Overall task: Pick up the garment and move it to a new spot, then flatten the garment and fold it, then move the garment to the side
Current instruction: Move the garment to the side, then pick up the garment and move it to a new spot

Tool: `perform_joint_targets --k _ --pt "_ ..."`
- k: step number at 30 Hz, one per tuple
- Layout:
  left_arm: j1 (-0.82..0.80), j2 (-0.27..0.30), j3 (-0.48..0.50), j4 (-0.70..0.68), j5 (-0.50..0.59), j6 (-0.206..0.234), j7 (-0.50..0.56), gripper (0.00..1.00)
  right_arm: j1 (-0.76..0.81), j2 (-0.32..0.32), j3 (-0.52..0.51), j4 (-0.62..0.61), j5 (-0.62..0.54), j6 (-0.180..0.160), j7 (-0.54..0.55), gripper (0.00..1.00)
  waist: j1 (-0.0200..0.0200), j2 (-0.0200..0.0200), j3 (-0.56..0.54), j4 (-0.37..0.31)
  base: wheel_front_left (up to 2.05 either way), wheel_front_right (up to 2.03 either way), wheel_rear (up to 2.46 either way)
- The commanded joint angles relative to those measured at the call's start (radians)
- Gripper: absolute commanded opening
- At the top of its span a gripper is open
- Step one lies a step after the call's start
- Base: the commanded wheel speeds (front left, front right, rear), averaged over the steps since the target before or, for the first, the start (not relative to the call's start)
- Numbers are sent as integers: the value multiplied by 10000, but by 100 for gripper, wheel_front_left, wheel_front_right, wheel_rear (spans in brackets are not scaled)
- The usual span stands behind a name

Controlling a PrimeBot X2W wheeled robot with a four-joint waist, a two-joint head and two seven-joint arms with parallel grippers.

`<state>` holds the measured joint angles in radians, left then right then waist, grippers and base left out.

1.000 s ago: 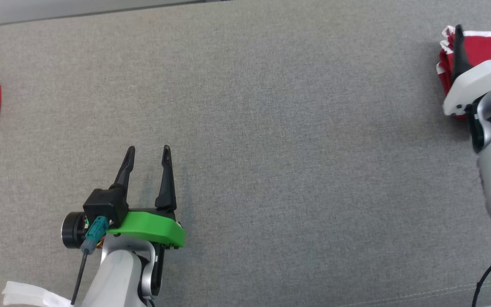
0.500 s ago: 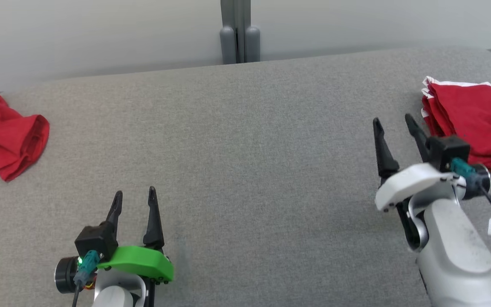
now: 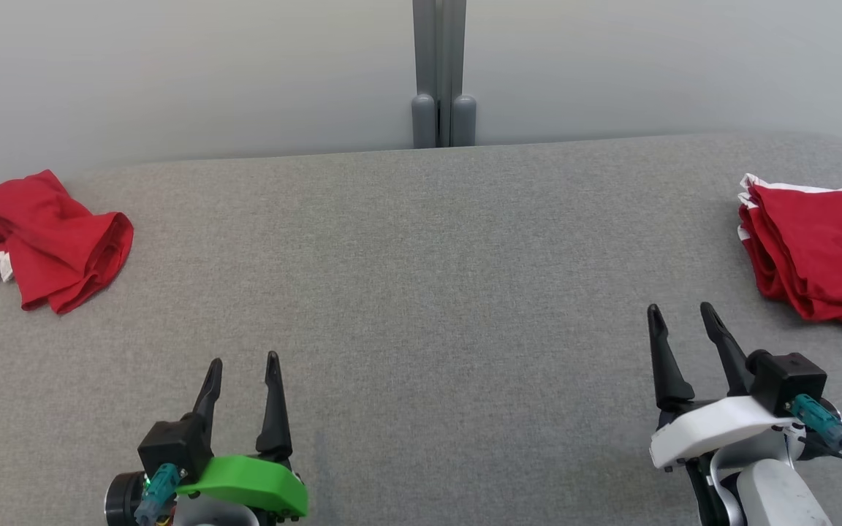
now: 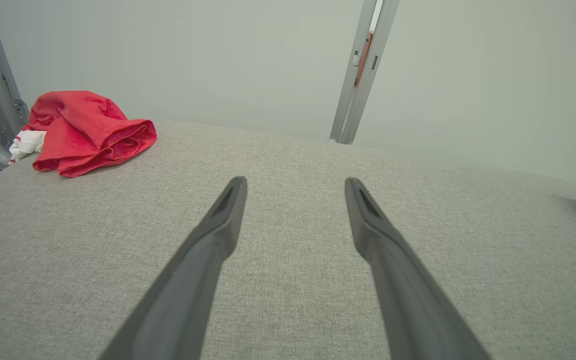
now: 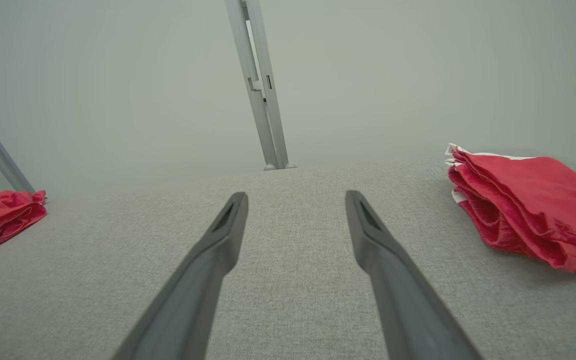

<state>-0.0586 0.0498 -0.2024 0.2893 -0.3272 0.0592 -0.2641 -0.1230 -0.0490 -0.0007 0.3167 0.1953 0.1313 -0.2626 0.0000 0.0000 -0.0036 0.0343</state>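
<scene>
In the head view, a grey fabric-covered table point(image 3: 421, 292) spreads across the frame. A grey post point(image 3: 439, 73) stands at 12 o'clock behind its far edge, against a pale wall point(image 3: 172, 73).

Two red garments lie on the table, well apart. The crumpled garment point(image 3: 55, 245) sits at 10 o'clock by the table's left edge, bunched in a loose heap with a bit of white cloth showing at its 9 o'clock side. The folded garment point(image 3: 816, 248) lies at 3 o'clock near the right edge, in flat layers with white trim along its far and left edges.

The left gripper point(image 3: 244, 359) is at 7 o'clock, fingers pointing to 12, jaws released and holding nothing. The right gripper point(image 3: 680, 308) is at 5 o'clock, fingers pointing to about 12, jaws also spread and empty. It is near the folded garment but not touching it.

In the left wrist view the crumpled garment is at 10 o'clock beyond the spread fingers. In the right wrist view the folded garment is at 3 o'clock, with bare table between the fingers.
</scene>
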Motion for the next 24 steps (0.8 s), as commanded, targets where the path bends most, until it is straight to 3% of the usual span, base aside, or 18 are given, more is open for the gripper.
perform_joint_targets --k 1,19,24 --pt "162 18 -32 -65 -83 66 -3 100 159 -39 -99 -126 -20 -10 -30 100 0 0 -19 10 0 0 0" --pt "255 16 -277 -72 -109 106 -3 100 584 -26 -65 -240 121 -9 96 100 0 0 -90 175 0 0 0" --pt "176 19 -296 -42 -74 49 -3 100 669 -24 -136 -262 121 -9 84 100 0 0 -61 501 0 0 0"
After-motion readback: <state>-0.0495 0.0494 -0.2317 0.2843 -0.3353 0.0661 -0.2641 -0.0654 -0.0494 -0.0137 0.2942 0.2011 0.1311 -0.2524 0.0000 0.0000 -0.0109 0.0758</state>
